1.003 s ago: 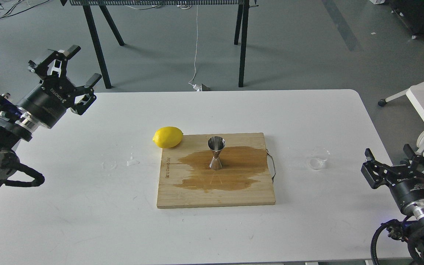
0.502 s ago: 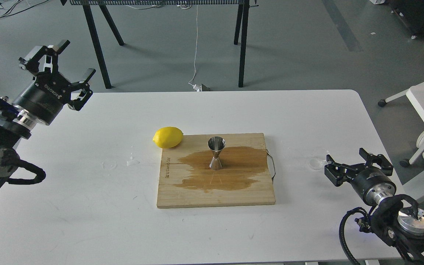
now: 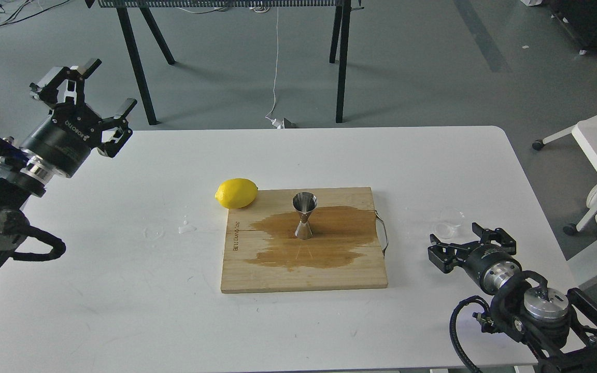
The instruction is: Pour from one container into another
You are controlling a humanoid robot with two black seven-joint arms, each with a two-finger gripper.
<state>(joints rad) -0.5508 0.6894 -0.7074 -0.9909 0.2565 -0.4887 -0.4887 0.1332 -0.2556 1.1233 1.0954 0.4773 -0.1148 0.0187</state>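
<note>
The small clear cup point(image 3: 449, 223) stands on the white table to the right of the wooden board point(image 3: 257, 274). The steel jigger point(image 3: 304, 215) is upright mid-board, in a dark wet patch. My right gripper point(image 3: 457, 241) hovers low just in front of the cup, open, pointing left, with nothing between its fingers. High over the table's far left corner, my left gripper point(image 3: 110, 86) is open and empty, far from both containers.
A yellow lemon point(image 3: 236, 192) lies at the board's far left corner. Small water drops point(image 3: 187, 227) sit on the table left of the board. A metal handle point(image 3: 383, 235) sticks out of the board's right edge. The table's right edge is near the right arm.
My right arm has swung in to the left, bringing its open gripper from the table's right edge to just in front of the cup. The left gripper has barely shifted.
</note>
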